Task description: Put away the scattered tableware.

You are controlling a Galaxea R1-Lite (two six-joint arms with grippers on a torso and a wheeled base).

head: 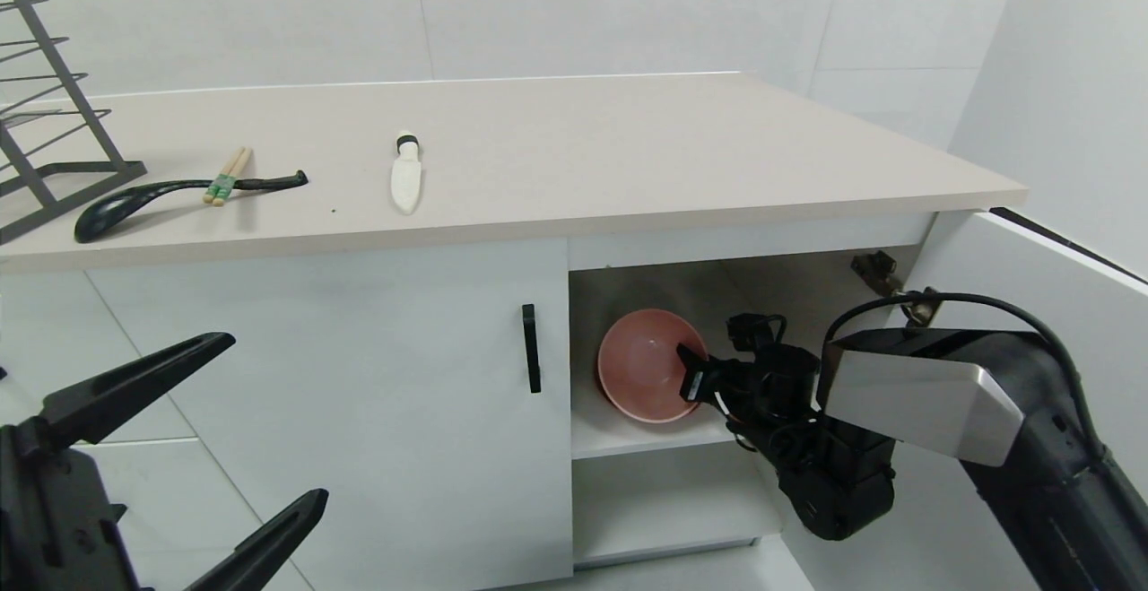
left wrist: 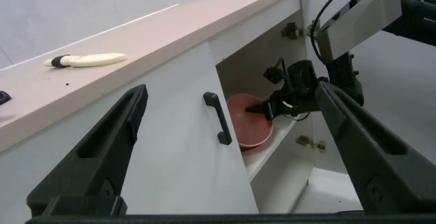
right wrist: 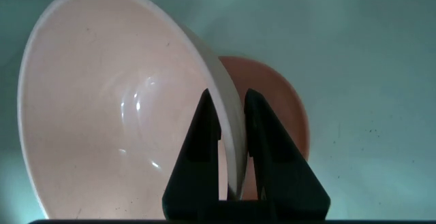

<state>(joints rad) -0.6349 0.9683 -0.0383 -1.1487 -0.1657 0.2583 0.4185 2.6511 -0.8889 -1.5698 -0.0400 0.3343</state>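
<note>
Head view: right claw (head: 692,378) clamped on the rim of the pink bowl (head: 639,360), which stands tilted at the upper shelf (head: 619,437) of the open cabinet (head: 359,349); left claw (head: 272,419) spread apart below the tabletop (head: 628,143), where spoon (head: 117,205), chopsticks (head: 226,177) and knife (head: 405,180) lie.

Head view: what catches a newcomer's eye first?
The pink bowl, held on edge over the cabinet shelf, its rim pinched by the right gripper. Next, the left gripper spread open low in the foreground, and a black spoon, chopsticks and white utensil on the countertop.
</note>
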